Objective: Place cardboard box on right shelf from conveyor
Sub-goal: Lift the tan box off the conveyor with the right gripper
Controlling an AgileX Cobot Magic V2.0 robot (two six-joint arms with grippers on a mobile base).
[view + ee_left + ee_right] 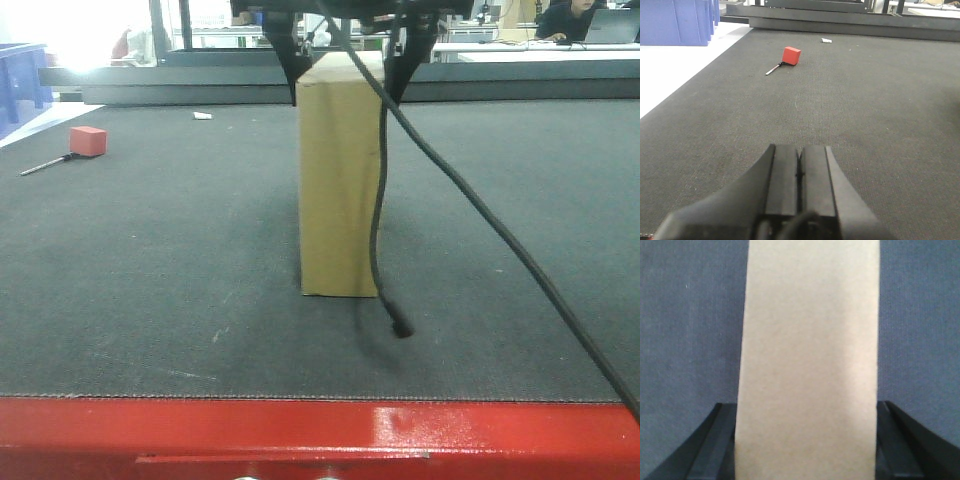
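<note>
The cardboard box [340, 180] stands upright, tall and narrow, on the conveyor's dark belt [150, 250], behind its red frame edge [300, 435]. My right gripper [343, 100] comes down from above, with one black finger pressed on each side of the box's top. In the right wrist view the tan box [807, 360] fills the space between the fingers of the right gripper [805, 407]. The box's base rests on the belt. My left gripper [800, 148] is shut and empty, low over the belt. The right shelf is out of view.
A small red block [88, 141] and a thin tool [45, 165] lie at the belt's far left. A small white scrap [202, 116] lies further back. Black cables [480, 210] hang in front of the box. Blue bins [680, 20] stand beyond the left edge.
</note>
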